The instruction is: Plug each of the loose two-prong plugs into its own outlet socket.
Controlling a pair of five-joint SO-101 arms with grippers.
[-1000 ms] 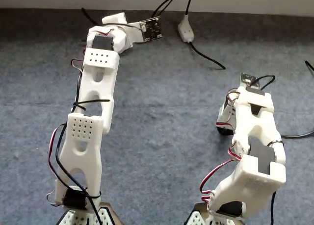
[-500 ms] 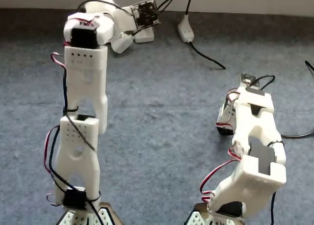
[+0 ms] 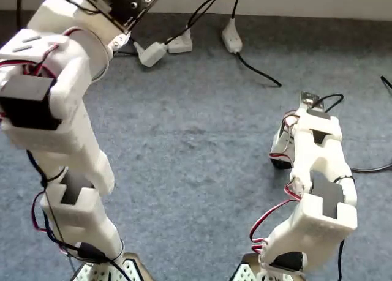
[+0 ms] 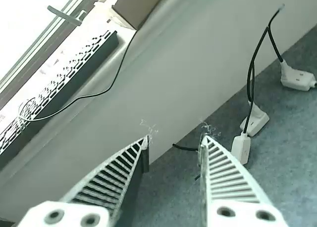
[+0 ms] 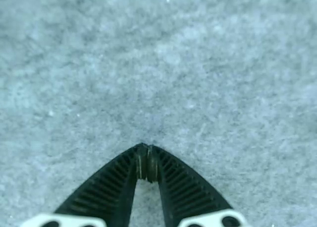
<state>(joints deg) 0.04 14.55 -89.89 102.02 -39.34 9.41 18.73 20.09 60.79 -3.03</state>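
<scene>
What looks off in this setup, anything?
Left gripper is open and empty, aimed at the wall above the carpet rather than down at the three white plugs lying loose by the wall's foot. Nothing looks damaged.

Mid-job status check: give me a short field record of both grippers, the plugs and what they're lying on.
left gripper: open, empty, high above the floor, pointed at the foot of the wall
right gripper: shut, empty, tips down at the carpet
left plug: white, black cord, lying loose on the carpet by the wall
middle plug: white, close beside the left plug
right plug: white, apart from the other two, cord trailing across the carpet
nearest to the open gripper: left plug
</scene>
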